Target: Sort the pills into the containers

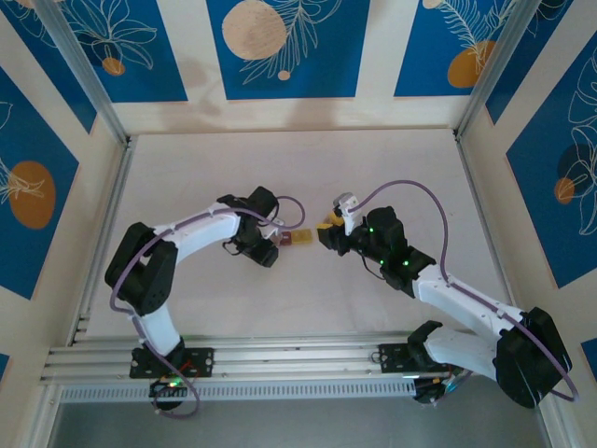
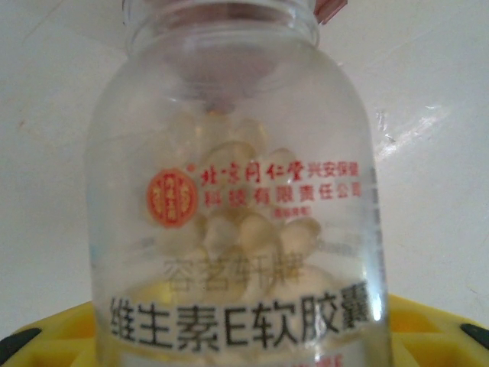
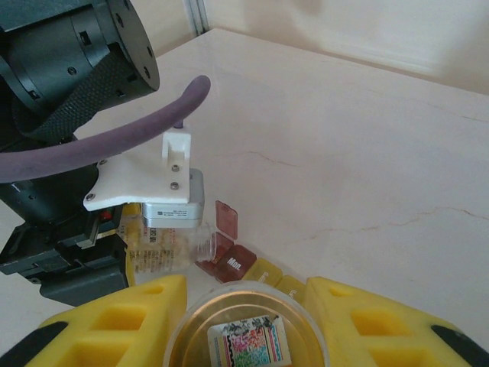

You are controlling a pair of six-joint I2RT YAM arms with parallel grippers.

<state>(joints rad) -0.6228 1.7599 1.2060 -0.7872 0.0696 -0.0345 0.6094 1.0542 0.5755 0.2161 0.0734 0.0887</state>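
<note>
Containers (image 3: 231,258), a dark red box marked Mon with its lid up, joined to yellow ones, sit on the bench (image 3: 367,153) between my arms, partly hidden behind the round cap (image 3: 244,336) that my right jaws clamp. My left jaws grip a clear bottle (image 2: 237,199) of pale capsules (image 2: 252,229), its mouth just beside the red box. I cannot make out the boxes' insides.

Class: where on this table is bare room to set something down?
Bare: the table's far half by the back wall, and the near strip before the rail. Crowded: the middle, where left claw, right claw and containers meet.
</note>
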